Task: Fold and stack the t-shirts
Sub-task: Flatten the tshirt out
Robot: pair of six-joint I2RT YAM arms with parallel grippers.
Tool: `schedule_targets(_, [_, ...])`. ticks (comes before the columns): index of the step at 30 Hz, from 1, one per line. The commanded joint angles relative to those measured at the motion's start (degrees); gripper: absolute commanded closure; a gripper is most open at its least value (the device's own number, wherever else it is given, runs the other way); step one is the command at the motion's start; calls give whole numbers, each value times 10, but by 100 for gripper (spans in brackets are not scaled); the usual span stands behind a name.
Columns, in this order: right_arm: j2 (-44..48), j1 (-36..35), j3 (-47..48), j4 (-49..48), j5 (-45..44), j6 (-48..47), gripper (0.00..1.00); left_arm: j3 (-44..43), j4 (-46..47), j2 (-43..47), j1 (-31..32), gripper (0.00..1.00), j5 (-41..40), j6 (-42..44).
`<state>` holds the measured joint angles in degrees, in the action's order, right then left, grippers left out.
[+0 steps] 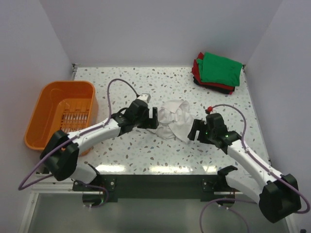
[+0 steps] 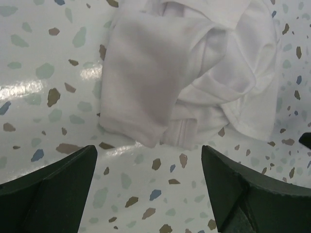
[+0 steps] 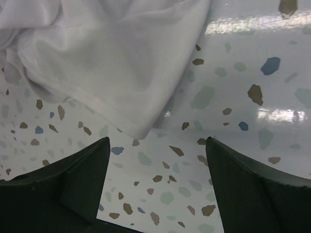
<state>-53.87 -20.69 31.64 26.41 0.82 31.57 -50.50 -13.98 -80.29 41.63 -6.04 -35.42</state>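
The off-white t-shirt (image 1: 174, 120) lies crumpled in a loose heap near the middle of the speckled table (image 1: 146, 153), unfolded, with hems and a sleeve bunched over one another. The left gripper (image 1: 153, 117) sits low at the heap's left edge with its fingers spread wide; the left wrist view shows bare tabletop between them and the cloth (image 2: 184, 73) just ahead, not grasped. The right gripper (image 1: 194, 131) sits at the heap's right edge, also spread and holding nothing; in its wrist view a hemmed corner of the shirt (image 3: 107, 53) lies just ahead of the fingertips. At the far right corner rests a stack of folded t-shirts (image 1: 217, 72), green on top, red and dark beneath. An orange basket (image 1: 46, 104) stands at the left edge.
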Motion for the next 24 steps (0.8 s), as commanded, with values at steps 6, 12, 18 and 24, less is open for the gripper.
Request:
schedule_targets(6, [-91,-77,11,-99,-4,64,21,-137,40,-143,-3,23,-3,40])
schedule_targets(12, [-138,-90,13,-120,-18,82,27,-171,23,-168,-17,70,-18,47])
schedule_targets(18, [-184,-107,11,-146,-19,100,28,-175,40,-182,-29,73,-10,56])
schedule_targets(24, [-216,-117,21,-150,-41,113,35,-189,55,-212,-41,100,13,56])
